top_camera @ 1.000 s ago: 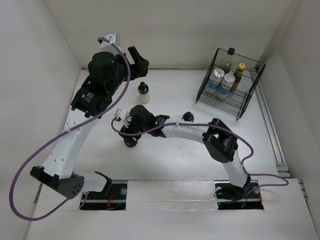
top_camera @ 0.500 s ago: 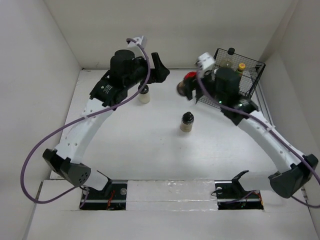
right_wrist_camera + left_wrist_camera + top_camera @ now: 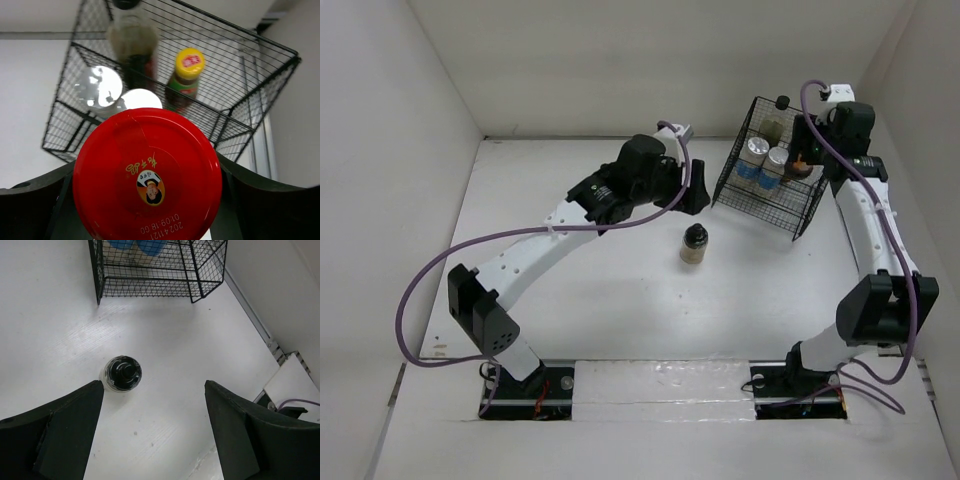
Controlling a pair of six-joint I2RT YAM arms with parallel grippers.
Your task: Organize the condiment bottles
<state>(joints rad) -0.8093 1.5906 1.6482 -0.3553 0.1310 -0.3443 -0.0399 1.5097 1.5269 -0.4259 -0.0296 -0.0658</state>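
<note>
My right gripper (image 3: 147,187) is shut on the red-lidded jar (image 3: 147,180) and holds it above the black wire basket (image 3: 240,120). In the basket stand two silver-lidded shakers (image 3: 100,87) (image 3: 142,99), the dark sauce bottle (image 3: 132,50) and the yellow-capped bottle (image 3: 187,75). In the top view the right gripper (image 3: 812,155) hangs over the basket's right side (image 3: 800,215). The tan black-capped bottle (image 3: 694,245) stands upright on the table. My left gripper (image 3: 698,190) is open above it; the bottle (image 3: 122,374) lies ahead of the left finger (image 3: 65,430). The pale black-capped bottle is hidden.
White walls close in the table at the back and both sides. A metal rail (image 3: 865,260) runs along the right edge. The basket's front corner (image 3: 195,287) is beyond the left gripper (image 3: 155,440).
My right arm swung from the table's left-centre to above the basket, carrying the red-lidded jar. My left arm moved from the back left to the centre, over the tan bottle.
</note>
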